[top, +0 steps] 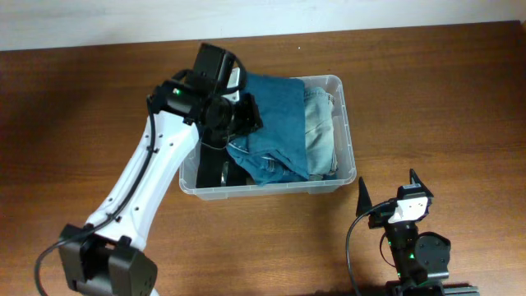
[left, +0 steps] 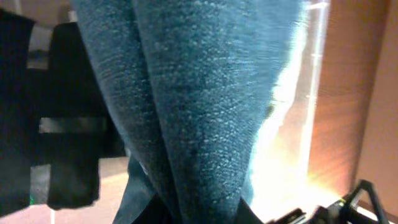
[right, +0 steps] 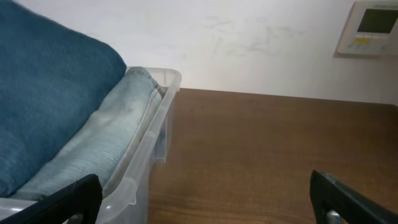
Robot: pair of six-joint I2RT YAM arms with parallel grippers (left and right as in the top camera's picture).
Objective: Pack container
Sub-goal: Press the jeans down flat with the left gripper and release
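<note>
The large clear plastic rectangular container (top: pixel 279 189) sits centred on the brown wooden table (top: pixel 444 99), holding dark blue jeans (top: pixel 275 107), pale folded denim (top: pixel 319 131) and a black garment (top: pixel 212 168). The left gripper (top: pixel 238 115) is over the jeans, closed on them. The right gripper (top: pixel 388 191) stands spread apart just outside.

Blue denim (left: pixel 205 106) fills the view, black item (left: pixel 68 137) at left, clear container (left: pixel 316 81) at right

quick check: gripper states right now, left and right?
left gripper: shut on the dark blue jeans, over the container.
right gripper: open, holding nothing.
</note>
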